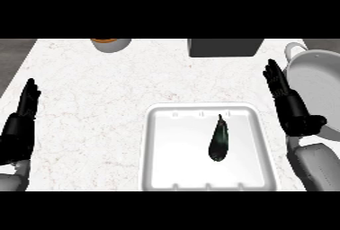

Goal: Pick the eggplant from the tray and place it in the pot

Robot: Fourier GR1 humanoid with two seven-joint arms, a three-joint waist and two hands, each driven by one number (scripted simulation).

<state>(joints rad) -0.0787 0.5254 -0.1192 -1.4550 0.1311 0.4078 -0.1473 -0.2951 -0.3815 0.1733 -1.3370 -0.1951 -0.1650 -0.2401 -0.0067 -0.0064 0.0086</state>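
Dark purple-black eggplant (pixel 218 140), white tray (pixel 157 148), white pink-veined marble counter (pixel 100 99), pale grey pot (pixel 312 76), black hands

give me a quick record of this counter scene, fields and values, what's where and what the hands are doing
eggplant: lying in the tray, right of its middle, stem end pointing away from the robot
tray: white, on the counter near the front edge
pot: at the right edge, nothing visible inside it
right hand: open, fingers straight, between tray and pot
left hand: open, resting at the left edge
bowl: at the far edge
dark box: at the far edge
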